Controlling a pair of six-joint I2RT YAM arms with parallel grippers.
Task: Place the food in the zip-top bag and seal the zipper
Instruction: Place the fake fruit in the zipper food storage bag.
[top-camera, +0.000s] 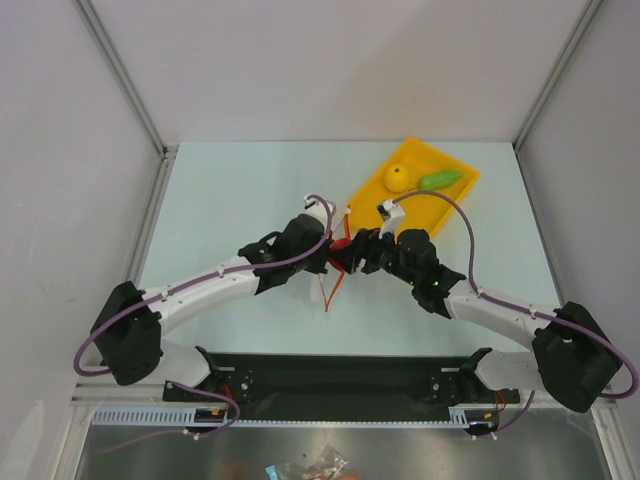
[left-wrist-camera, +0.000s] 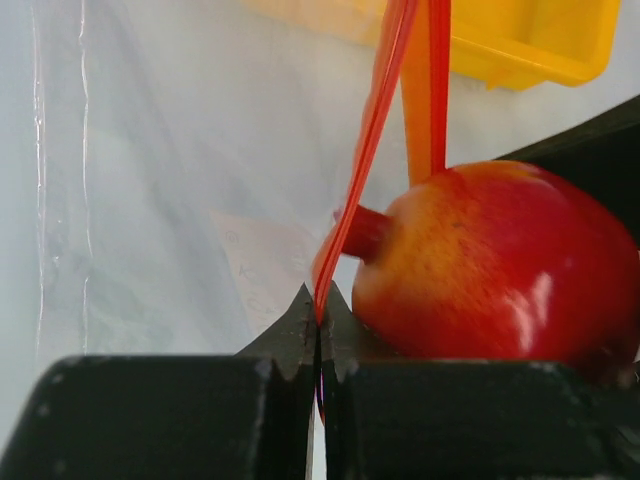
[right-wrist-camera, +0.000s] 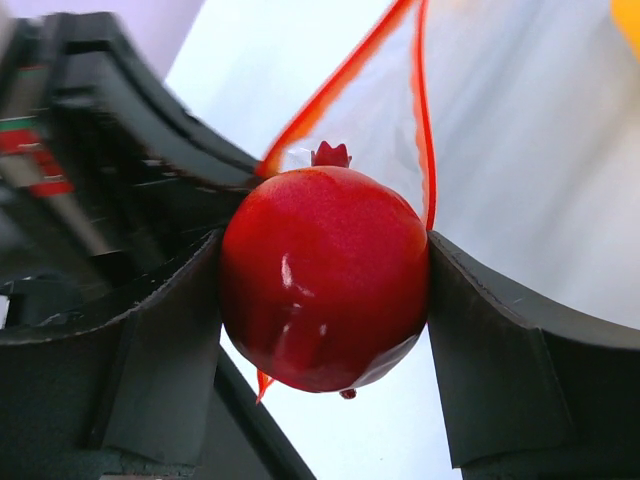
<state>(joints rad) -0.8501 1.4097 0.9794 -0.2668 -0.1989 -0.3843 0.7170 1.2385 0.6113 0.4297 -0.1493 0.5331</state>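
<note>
Hovering at the mouth: red fruit (right-wrist-camera: 320, 250) meets zip-top bag (left-wrist-camera: 150, 200), and it looks a tight fit!
Right hand (right-wrist-camera: 325, 335) has its fingers spread wide yet clamped on the fruit's flanks, right at the bag's opening. Left hand (left-wrist-camera: 318, 310) is pinched fully closed on the zipper (left-wrist-camera: 375, 130), lifting one lip, I think, though the view is too close to be sure. The fruit's crown leads, pointing into the gap, with its crown-to-base axis along the right hand's reach. The zipper runs near to far over the table (top-camera: 220, 200). Danger: the crown snags the strip and shoves the bag along or tugs the lip from the pinch, or the glossy round skin squirts free. Lemon (top-camera: 397, 177) and green vegetable (top-camera: 440, 180) wait on the yellow tray (top-camera: 455, 195).
</note>
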